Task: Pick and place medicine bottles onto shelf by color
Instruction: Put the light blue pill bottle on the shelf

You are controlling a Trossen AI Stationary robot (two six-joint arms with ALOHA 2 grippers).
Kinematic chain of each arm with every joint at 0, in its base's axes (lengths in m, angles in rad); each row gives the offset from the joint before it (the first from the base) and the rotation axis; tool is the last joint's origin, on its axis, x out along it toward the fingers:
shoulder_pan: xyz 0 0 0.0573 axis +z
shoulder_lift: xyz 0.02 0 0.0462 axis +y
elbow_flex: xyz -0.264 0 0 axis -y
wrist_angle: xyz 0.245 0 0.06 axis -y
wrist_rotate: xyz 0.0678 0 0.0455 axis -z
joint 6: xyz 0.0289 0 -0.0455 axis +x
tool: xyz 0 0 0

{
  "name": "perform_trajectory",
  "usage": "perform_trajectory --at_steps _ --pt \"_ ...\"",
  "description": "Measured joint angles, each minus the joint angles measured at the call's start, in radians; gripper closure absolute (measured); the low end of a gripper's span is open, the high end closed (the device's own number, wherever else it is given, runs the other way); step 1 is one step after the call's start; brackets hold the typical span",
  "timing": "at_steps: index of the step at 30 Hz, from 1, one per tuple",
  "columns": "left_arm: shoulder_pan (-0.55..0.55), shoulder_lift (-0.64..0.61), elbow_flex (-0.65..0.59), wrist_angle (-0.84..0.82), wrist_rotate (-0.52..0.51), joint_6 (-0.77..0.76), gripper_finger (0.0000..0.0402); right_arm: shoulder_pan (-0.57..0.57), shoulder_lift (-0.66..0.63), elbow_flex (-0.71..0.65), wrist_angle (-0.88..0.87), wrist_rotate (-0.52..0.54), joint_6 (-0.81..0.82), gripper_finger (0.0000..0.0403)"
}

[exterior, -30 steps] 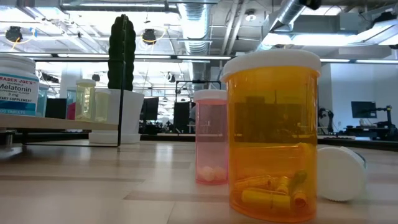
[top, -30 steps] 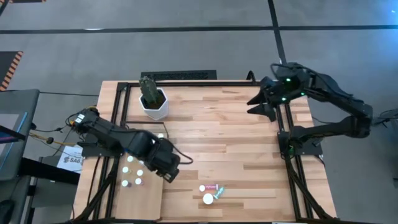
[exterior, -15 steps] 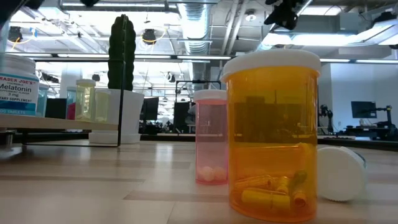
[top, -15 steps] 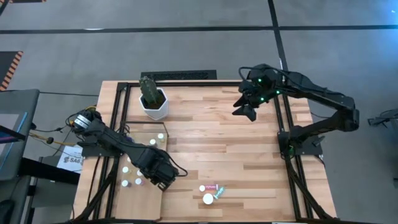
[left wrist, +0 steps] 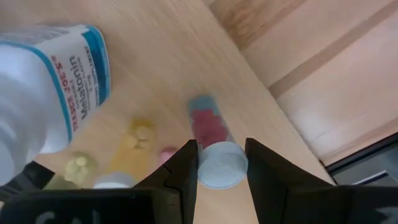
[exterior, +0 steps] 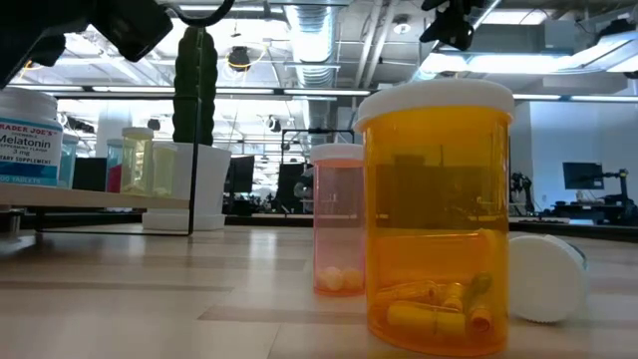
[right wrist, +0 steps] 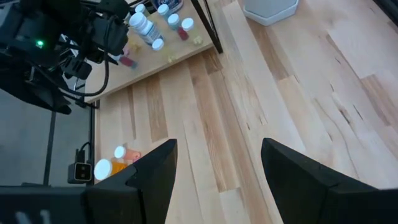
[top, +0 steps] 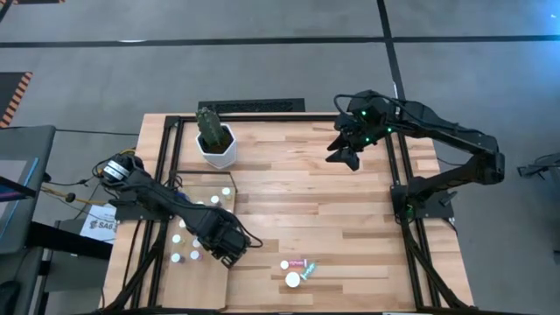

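Note:
My left gripper points down over the pale shelf at the table's near left, shut on a pink medicine bottle with a white cap. Other bottles stand on the shelf, among them a white one with a blue label and some yellow ones. Loose bottles sit on the table near its front edge; the low view shows an amber one and a pink one upright. My right gripper hangs open high over the far right of the table. My left gripper pinches the pink bottle at its white-capped end between its two fingers, coming from above. The bottle's body hangs below the fingers toward the shelf. Whether its bottom touches the shelf I cannot tell.
A white pot with a cactus stands at the far left beside a black frame around the shelf's far end. A white-capped bottle lies on its side by the amber one. Bare planks span the table's middle.
My left gripper has sunk toward the shelf with the pink bottle, tipping more steeply downward. My right gripper has moved toward the table's left and a little down, then stopped, still open.

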Motion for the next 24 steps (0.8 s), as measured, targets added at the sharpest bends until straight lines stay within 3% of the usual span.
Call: perform_trajectory --at_steps 10,19,24 --pt "0.019 0.002 -0.002 -0.02 -0.025 0.023 0.0301 0.0 0.0 0.0 0.0 -0.002 0.003 0.0148" --pt "0.02 0.008 -0.007 -0.08 -0.024 0.007 0.023 0.0 0.0 0.0 0.0 -0.004 0.008 0.0148" --pt "0.019 0.009 0.021 -0.092 -0.011 0.007 0.0217 0.0 -0.003 0.0 -0.001 -0.008 0.019 0.0148"
